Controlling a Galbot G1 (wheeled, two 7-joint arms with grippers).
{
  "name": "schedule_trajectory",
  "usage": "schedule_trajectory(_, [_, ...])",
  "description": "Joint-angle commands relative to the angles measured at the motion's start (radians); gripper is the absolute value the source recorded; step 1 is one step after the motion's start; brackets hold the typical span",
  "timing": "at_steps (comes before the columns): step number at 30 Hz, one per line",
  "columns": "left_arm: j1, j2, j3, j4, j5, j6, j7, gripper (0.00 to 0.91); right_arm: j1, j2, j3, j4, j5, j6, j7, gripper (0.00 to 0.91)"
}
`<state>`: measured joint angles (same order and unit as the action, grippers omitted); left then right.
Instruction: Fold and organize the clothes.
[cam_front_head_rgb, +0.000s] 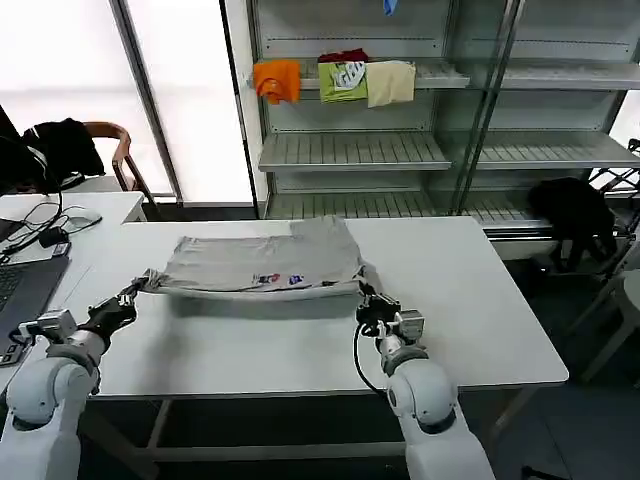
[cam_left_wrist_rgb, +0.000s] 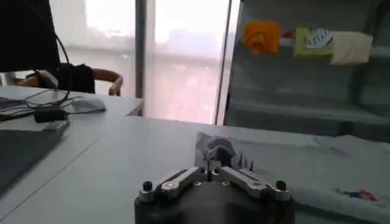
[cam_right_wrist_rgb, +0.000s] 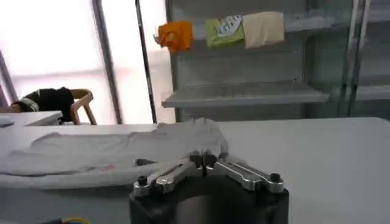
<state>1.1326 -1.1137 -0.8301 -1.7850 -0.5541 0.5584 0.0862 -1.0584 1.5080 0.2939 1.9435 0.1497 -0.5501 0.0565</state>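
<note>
Light grey cotton short-sleeved shirt (cam_front_head_rgb: 262, 264) part-folded mid-table, near corners pinched by left gripper (cam_front_head_rgb: 133, 293) and right gripper (cam_front_head_rgb: 366, 301), both clamped on cloth; risk: uneven pull skewing the fold; thin hem slipping free.

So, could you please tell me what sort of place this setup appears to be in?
Probably a lab or office mocked up as a shop: metal shelving holding folded garments, a white table carrying a grey shirt, and a desk with cables.
</note>
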Motion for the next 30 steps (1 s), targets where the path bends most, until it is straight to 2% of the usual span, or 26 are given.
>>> schedule_trajectory(1, [0.245,-0.011,-0.077,-0.16,-0.046,0.02,-0.013,0.01,-0.155,-0.052,-0.008,0.181,0.009,-0.029,0.011,0.0])
schedule_trajectory(13, [0.435,-0.067,-0.105,-0.287,-0.008,0.02,-0.036,0.01,-0.318,-0.112,-0.017,0.271,-0.041,-0.029,0.006,0.0])
schedule_trajectory(23, [0.451,-0.09,-0.094,-0.268,0.013,0.019,-0.036,0.01,-0.396,-0.092,-0.012,0.256,-0.094,-0.027,-0.008,0.0])
schedule_trajectory(30, [0.456,-0.086,-0.105,-0.264,0.019,0.019,-0.038,0.01,-0.43,-0.095,-0.02,0.274,-0.095,-0.017,-0.015,0.0])
